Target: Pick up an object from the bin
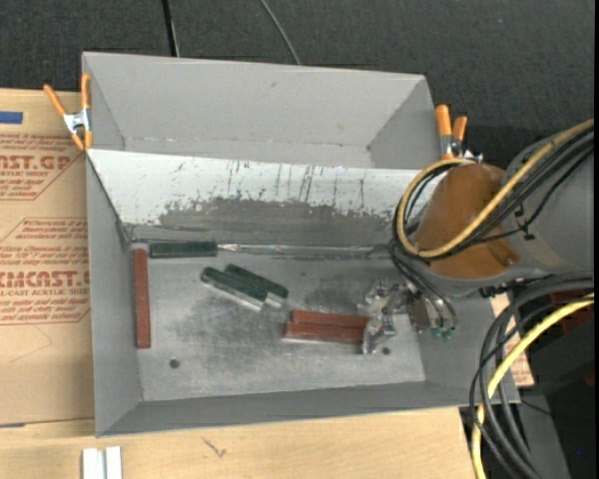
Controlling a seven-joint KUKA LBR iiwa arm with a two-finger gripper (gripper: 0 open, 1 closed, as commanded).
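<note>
My gripper (pixel 380 320) is low in the bin's right part, right at the right end of a flat reddish-brown block (pixel 322 326) that lies lengthwise on the floor. Whether it touches the block I cannot tell. Left of the block lie two dark green stick-shaped pieces (pixel 243 284), side by side and slanted, near the middle of the bin.
A long reddish-brown bar (pixel 140 297) lies along the left wall. A dark green pen-like stick (pixel 183 250) rests against the foot of the back wall. The arm, with its orange cover and looped cables, hangs over the bin's right side.
</note>
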